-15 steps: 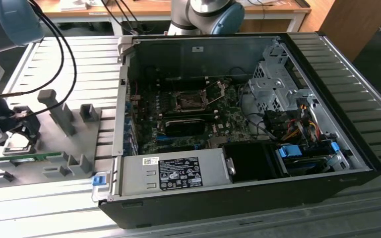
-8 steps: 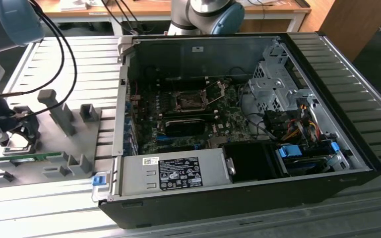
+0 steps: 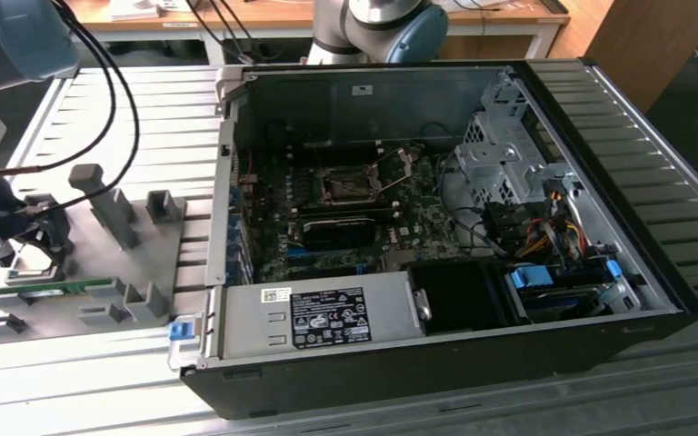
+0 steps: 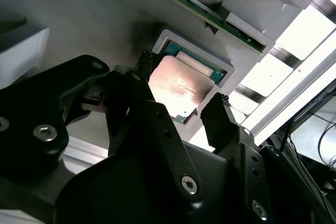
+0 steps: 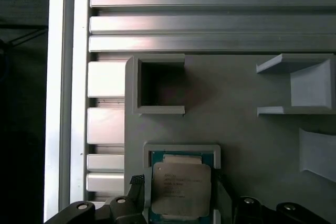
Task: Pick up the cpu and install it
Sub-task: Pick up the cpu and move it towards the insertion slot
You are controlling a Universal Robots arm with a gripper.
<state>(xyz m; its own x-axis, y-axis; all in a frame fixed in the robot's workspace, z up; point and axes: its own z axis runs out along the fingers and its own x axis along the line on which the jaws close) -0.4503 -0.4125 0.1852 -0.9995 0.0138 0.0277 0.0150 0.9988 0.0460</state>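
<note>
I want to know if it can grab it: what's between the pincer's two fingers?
The shiny square chip, lying in its grey holder, sits between the fingers of the open pincer; the second wrist view shows it.

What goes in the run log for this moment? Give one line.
gripper: open, straddling cpu | cpu: flat in grey fixture pocket, not lifted | computer case: side open

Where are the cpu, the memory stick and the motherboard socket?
Small square silver-topped cpu [image 5: 181, 187]: first wrist view, centre of its metal lid.
Long narrow green memory stick [image 3: 58, 287]: exterior view, middle of its length.
Square metal-framed motherboard socket [image 3: 352, 186]: exterior view, its dark centre.
</note>
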